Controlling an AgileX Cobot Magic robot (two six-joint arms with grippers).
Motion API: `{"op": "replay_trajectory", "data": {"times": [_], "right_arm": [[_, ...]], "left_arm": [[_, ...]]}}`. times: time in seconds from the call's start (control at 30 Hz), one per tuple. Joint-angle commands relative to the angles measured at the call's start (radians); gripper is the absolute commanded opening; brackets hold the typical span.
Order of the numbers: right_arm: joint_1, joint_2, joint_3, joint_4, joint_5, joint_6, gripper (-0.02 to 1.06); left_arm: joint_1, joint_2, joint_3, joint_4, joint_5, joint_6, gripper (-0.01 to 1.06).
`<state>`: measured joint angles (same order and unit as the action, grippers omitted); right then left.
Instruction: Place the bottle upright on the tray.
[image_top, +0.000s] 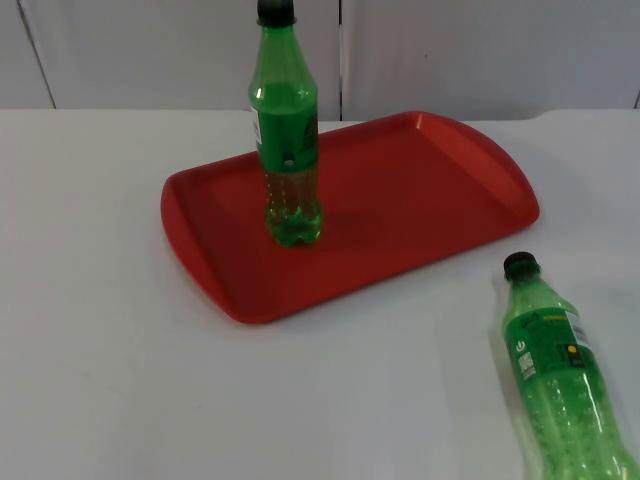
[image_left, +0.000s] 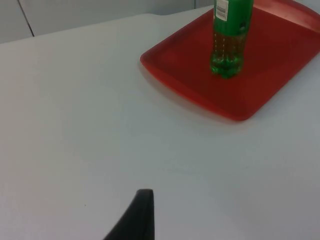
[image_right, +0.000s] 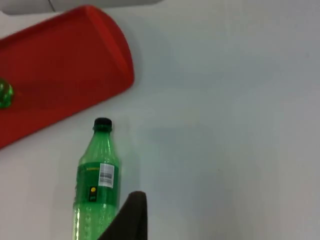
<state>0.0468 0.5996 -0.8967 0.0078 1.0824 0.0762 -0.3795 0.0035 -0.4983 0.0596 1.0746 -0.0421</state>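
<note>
Nearest us, we see a green bottle (image_top: 560, 385) lying on its side on the white bench (image_top: 100, 380), long axis running away from us, black cap toward the red tray (image_top: 420, 210). Farther on, a second bottle (image_top: 287, 130) stands upright on that tray. We cannot tell either tool's finger state; both arms wait.

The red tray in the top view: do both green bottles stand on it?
No. One green bottle stands on the red tray; the other bottle lies on the white table.
</note>
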Motion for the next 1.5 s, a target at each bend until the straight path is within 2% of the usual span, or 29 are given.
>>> {"op": "replay_trajectory", "data": {"times": [0.0, 0.2, 0.67, 1.03, 1.3, 1.47], "right_arm": [[-0.003, 0.065, -0.025, 0.006, 0.007, -0.008, 0.99], [-0.003, 0.22, -0.077, 0.02, 0.051, -0.04, 0.99], [-0.003, 0.539, -0.089, 0.029, 0.053, -0.042, 0.99], [-0.003, 0.652, -0.089, 0.05, 0.046, -0.042, 0.99], [-0.003, 0.753, -0.089, 0.082, -0.002, -0.042, 0.99], [0.052, 0.796, -0.089, 0.082, -0.02, -0.027, 0.99]], "left_arm": [[-0.006, -0.003, 0.004, 0.002, -0.001, 0.0, 1.05], [-0.006, -0.003, 0.004, 0.002, -0.001, 0.0, 1.05], [-0.006, -0.003, 0.004, 0.002, -0.001, 0.0, 1.05], [-0.006, -0.003, 0.004, 0.002, -0.001, 0.0, 1.05], [-0.006, -0.003, 0.004, 0.002, -0.001, 0.0, 1.05], [-0.006, -0.003, 0.004, 0.002, -0.001, 0.0, 1.05]]}}
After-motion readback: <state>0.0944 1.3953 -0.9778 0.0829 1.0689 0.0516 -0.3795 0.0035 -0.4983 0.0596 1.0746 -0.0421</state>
